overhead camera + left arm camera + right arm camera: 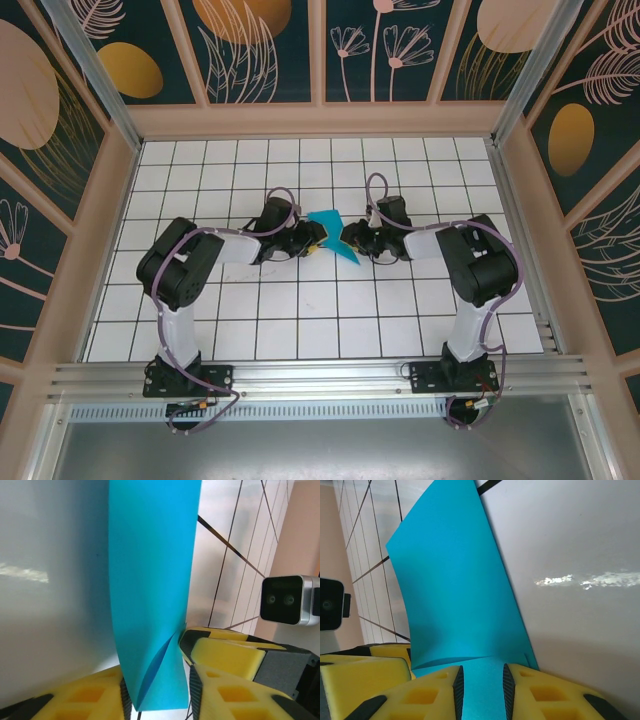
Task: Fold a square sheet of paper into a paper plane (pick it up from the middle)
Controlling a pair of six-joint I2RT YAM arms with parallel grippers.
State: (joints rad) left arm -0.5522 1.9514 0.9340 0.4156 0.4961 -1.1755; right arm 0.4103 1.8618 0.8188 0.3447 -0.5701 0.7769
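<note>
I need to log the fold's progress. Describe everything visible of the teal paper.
The teal paper is thin, plain and matte, a layered angular shape with pointed corners, at the middle of the white gridded table. It runs between the fingers of the left tool and the right tool, bowed, with a diagonal crease near the left one. Whether either clamps it is unclear.

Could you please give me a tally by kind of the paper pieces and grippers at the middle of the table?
Teal paper: 1, the sheet of paper
Yellow-padded grippers: 2, the left gripper and the right gripper
Total: 3
</note>
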